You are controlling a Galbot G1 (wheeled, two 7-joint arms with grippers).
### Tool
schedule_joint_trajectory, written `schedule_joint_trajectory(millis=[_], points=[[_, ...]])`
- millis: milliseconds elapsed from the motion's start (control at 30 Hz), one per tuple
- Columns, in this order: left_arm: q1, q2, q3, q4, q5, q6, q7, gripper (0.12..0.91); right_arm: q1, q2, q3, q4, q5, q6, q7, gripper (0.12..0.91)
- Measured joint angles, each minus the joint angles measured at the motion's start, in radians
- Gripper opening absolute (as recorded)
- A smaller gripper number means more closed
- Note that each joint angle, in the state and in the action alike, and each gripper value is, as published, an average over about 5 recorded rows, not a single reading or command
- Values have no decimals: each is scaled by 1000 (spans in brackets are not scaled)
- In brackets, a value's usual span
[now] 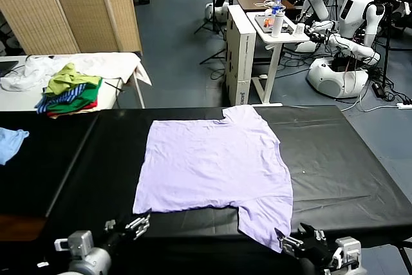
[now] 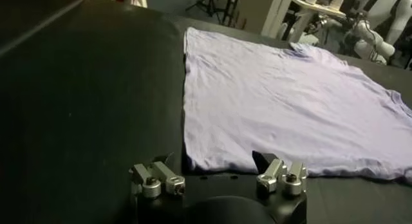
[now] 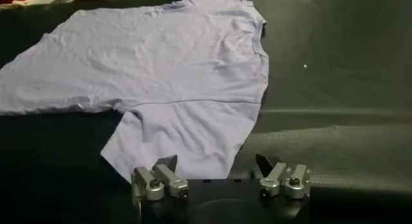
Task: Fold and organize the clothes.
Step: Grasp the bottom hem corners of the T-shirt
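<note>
Head view: no legible writing; T-shirt (image 1: 215,162) lies flat on black table (image 1: 335,152), sleeves toward and away from robot; left gripper (image 1: 129,227) and right gripper (image 1: 299,239) both spread, holding nothing.

Even, soft indoor light; faint shadows.

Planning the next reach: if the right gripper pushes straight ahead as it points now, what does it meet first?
Most likely the near sleeve of the lilac T-shirt, just ahead of the open right gripper, though its height above the black table is unclear.
</note>
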Motion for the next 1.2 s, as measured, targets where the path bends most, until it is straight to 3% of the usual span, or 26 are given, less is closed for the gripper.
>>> schedule_joint_trajectory(millis=[400, 500, 600, 767, 867, 1200], points=[[-14, -20, 14, 23, 23, 10, -1, 901, 11, 11, -30, -18, -46, 1, 1, 883], [-9, -23, 15, 29, 28, 8, -1, 794, 11, 15, -36, -23, -54, 1, 1, 798], [-6, -27, 15, 35, 30, 4, 0, 602, 13, 19, -42, -28, -62, 1, -1, 645], [3, -28, 15, 37, 31, 2, 1, 284, 12, 25, -53, -28, -71, 3, -4, 309], [11, -29, 16, 33, 35, 2, 1, 164, 9, 28, -55, -23, -72, 4, -3, 169], [60, -32, 2, -13, 54, -1, -7, 147, -77, 38, -12, 68, -85, -11, 16, 140]])
